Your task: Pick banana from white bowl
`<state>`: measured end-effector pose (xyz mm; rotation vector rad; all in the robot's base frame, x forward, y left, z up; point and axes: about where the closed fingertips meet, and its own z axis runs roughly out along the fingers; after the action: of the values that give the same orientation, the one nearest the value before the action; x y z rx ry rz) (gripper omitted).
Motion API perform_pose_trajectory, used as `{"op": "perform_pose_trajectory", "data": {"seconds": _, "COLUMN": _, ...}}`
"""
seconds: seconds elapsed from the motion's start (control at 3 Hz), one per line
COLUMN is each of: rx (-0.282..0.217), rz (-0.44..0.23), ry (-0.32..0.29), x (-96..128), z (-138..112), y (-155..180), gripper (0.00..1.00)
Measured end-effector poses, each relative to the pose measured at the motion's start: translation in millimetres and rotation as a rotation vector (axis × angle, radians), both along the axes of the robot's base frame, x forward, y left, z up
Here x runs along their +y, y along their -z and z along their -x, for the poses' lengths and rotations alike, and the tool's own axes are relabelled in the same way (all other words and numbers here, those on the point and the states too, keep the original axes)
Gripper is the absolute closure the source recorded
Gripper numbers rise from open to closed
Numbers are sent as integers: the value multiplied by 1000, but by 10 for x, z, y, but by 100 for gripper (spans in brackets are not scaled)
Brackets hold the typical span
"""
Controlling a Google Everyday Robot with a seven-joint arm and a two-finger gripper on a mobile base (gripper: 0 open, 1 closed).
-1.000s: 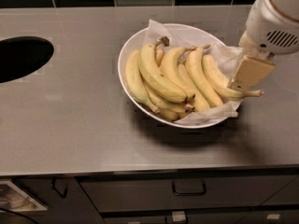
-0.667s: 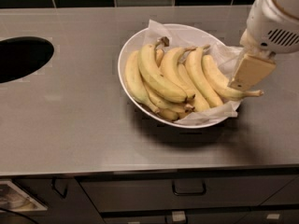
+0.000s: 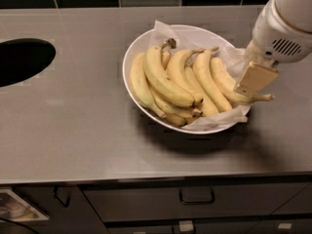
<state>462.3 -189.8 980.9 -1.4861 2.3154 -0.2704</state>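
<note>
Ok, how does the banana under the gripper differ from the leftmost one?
The right banana lies at the bowl's right side, its thin end poking past the rim, with the gripper over it. The leftmost banana hugs the left wall, wholly inside, away from the gripper. Both are yellow and curved.

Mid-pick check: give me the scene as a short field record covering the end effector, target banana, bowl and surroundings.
end effector: at the bowl's right rim, down over the stem end of the rightmost banana
banana: rightmost in the bowl, stem poking out to the right past the end effector
white bowl: on the steel counter, right of centre
paper liner: crinkled, under the fruit
other bananas: piled left of the target
round opening: dark, far left of the counter
task state: banana not yet lifted out
</note>
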Motion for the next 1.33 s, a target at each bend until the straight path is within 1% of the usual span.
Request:
{"op": "perform_pose_trajectory", "data": {"seconds": 0.33, "rx": 38, "rz": -40, "ry": -9, "x": -9, "z": -122, "y": 216, "gripper": 44}}
{"op": "perform_pose_trajectory", "data": {"seconds": 0.67, "rx": 66, "rz": -65, "ry": -18, "x": 3, "z": -204, "y": 363, "gripper": 44}}
{"op": "perform_pose_trajectory", "data": {"seconds": 1.33, "rx": 104, "rz": -74, "ry": -11, "x": 45, "z": -262, "y": 545, "gripper": 44}}
